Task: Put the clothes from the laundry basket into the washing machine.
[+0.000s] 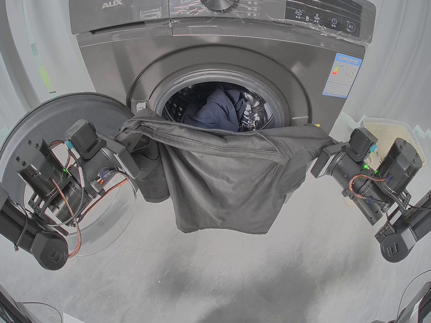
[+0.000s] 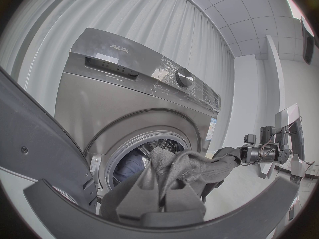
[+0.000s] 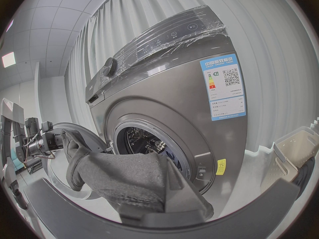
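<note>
Grey garment [image 1: 224, 176] hangs stretched across the mouth of the washing machine [image 1: 116, 59], held at both ends.
The left gripper [image 1: 130, 142] and right gripper [image 1: 324, 152] each have their jaws clamped tight on one end. Its long axis runs side to side, just in front of the drum opening [image 1: 179, 99], where navy clothes [image 1: 217, 111] already lie. The drum is straight ahead, and both arms look equally near.
</note>
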